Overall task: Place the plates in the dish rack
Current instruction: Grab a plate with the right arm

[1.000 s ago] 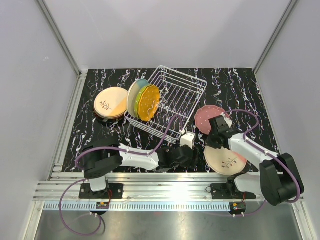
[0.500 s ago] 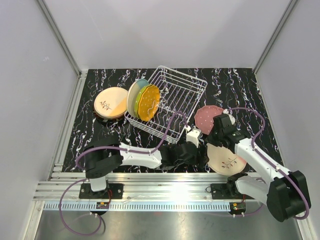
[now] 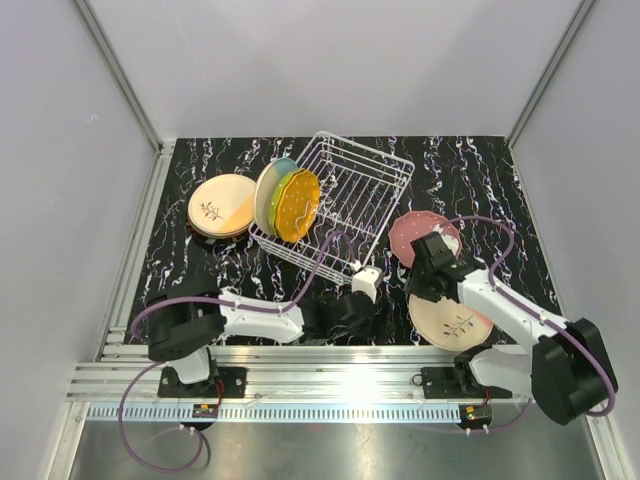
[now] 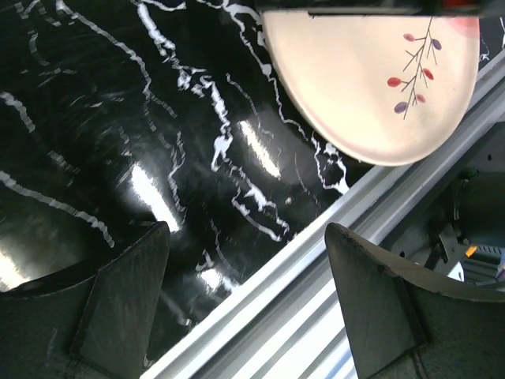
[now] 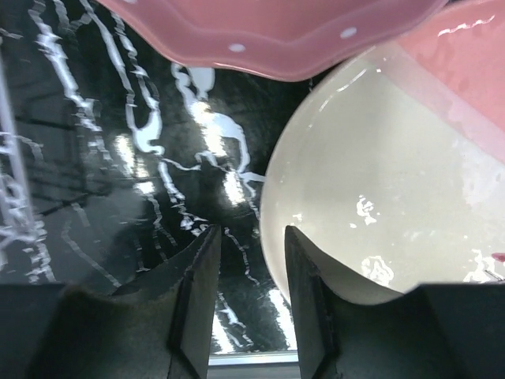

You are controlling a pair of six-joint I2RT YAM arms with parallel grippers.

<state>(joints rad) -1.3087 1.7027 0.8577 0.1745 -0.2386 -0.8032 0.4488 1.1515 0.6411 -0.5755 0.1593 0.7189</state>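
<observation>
Left gripper (image 4: 246, 233): fingers wide apart, empty, low over the table (image 4: 118, 95) beside the sprig plate (image 4: 363, 79). Right gripper (image 5: 252, 233): fingers narrowly parted, empty, at that plate's rim, near the pink plate (image 5: 268, 31). Dish rack (image 3: 365, 190) holds three plates (image 3: 290, 203) upright at its left end; a stack (image 3: 222, 205) lies left of it.

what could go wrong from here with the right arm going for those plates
The right gripper sits at the rim of the cream plate, with the pink plate close by; closing could bump either one. That cream plate lies near the front rail, so a shove might push it over the edge.
</observation>
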